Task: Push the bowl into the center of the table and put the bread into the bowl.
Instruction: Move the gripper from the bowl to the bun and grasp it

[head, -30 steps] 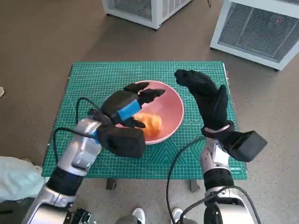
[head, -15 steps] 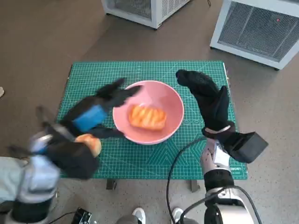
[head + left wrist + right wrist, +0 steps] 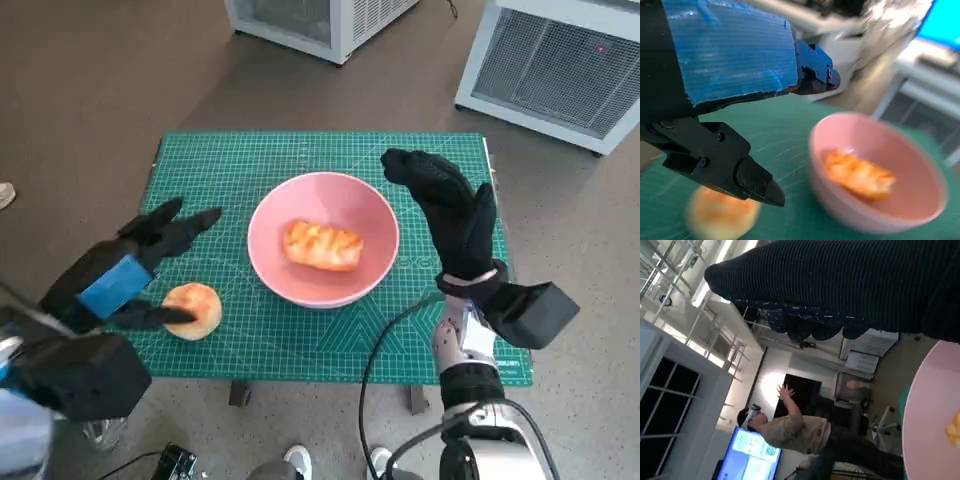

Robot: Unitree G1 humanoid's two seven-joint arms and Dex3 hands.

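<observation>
Bowl [image 3: 323, 240]: pink, near the centre of the green cutting mat [image 3: 250, 170].
Bread [image 3: 322, 246]: golden, grill-marked piece lying inside the bowl.
Round bun [image 3: 192, 310]: on the mat, left of the bowl — apart from it, near the table's near edge.
Left hand [image 3: 120, 270]: raised over the mat's left side, fingers spread, holding nothing.
Right hand [image 3: 447, 210]: upright just right of the bowl — fingers extended, empty.

place: lab | cues: cutting mat [image 3: 300, 160], white vented cabinets [image 3: 560, 60], monitor [image 3: 752, 452]
</observation>
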